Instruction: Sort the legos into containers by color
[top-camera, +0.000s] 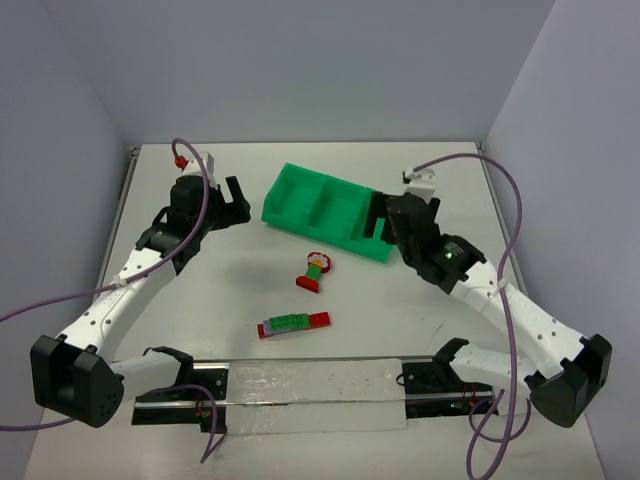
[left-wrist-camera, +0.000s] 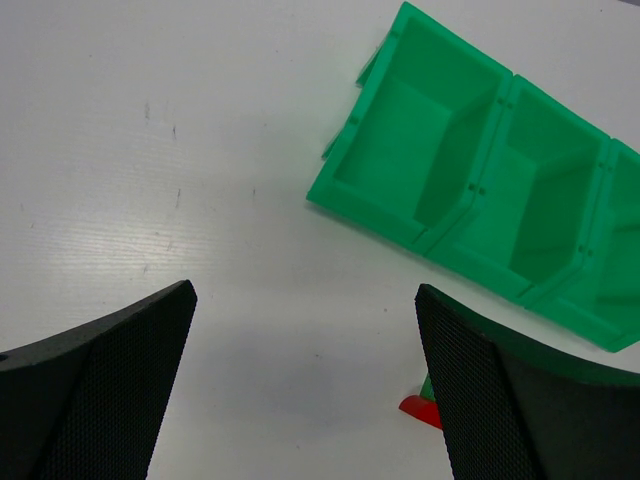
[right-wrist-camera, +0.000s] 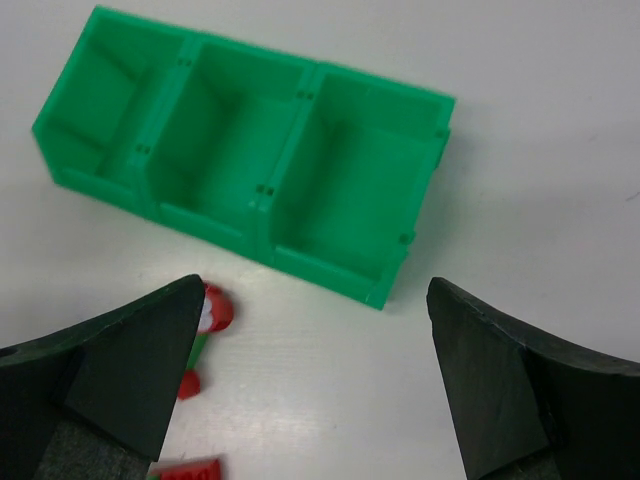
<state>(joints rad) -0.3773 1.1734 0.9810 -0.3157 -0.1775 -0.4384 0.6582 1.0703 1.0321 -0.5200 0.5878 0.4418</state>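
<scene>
Currently, your left gripper (top-camera: 238, 203) and right gripper (top-camera: 378, 222) both stand spread wide, holding nothing. You find the green tray (top-camera: 300, 213) between them on the table (top-camera: 200, 290). Near it lies one lego stack (top-camera: 314, 271). A second lego stack (top-camera: 294, 323) lies nearer the arm bases.

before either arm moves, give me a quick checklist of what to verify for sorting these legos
1. Left gripper open and empty: ok.
2. Right gripper open and empty: ok.
3. Green tray, all three compartments empty: ok.
4. Near stack and far stack lie clear of the tray: ok.
5. Each stack a single colour: not ok, both mix colours.
6. How firmly each stack holds together: cannot tell.
</scene>
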